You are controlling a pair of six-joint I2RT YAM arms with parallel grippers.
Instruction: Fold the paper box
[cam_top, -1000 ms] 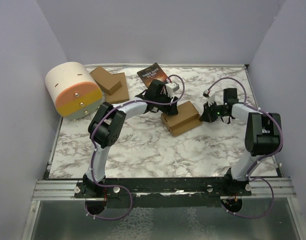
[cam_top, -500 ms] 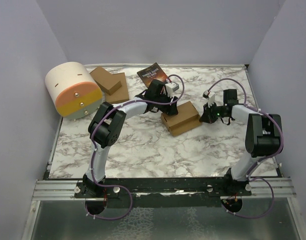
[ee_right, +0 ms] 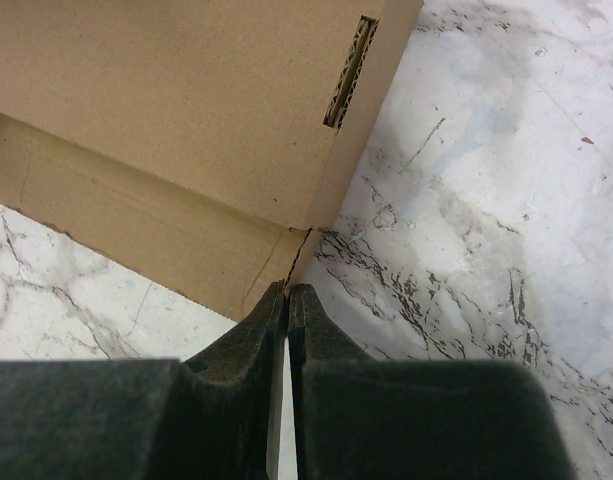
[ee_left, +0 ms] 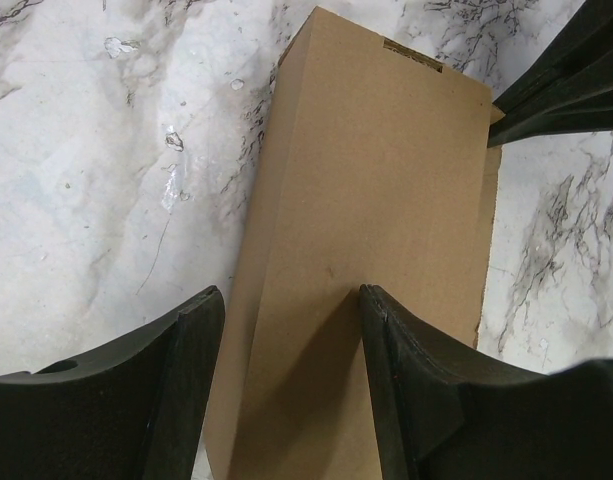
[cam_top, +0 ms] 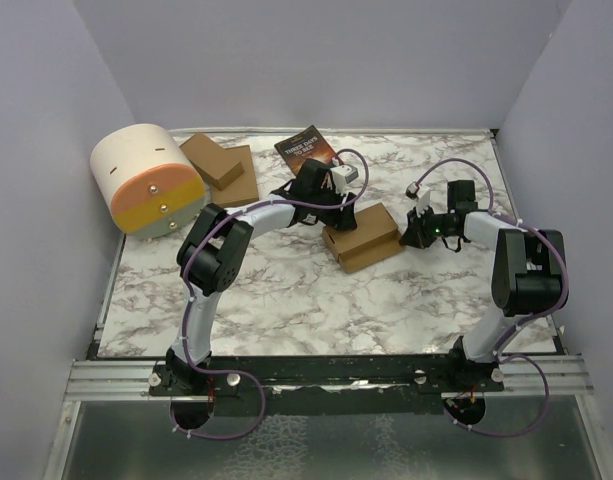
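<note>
Under the spread jaws of the left gripper (ee_left: 291, 300) lies the paper box (ee_left: 376, 200), probably steadied so the right gripper (ee_right: 288, 292), tips pressed together and touching its protruding flap (ee_right: 136, 225), can tuck that in.

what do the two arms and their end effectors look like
The left arm and right arm have bulky black joints joined by pale rounded links, with a purple cable looping along each. The left end effector and right end effector have matte black, curved fingers.
</note>
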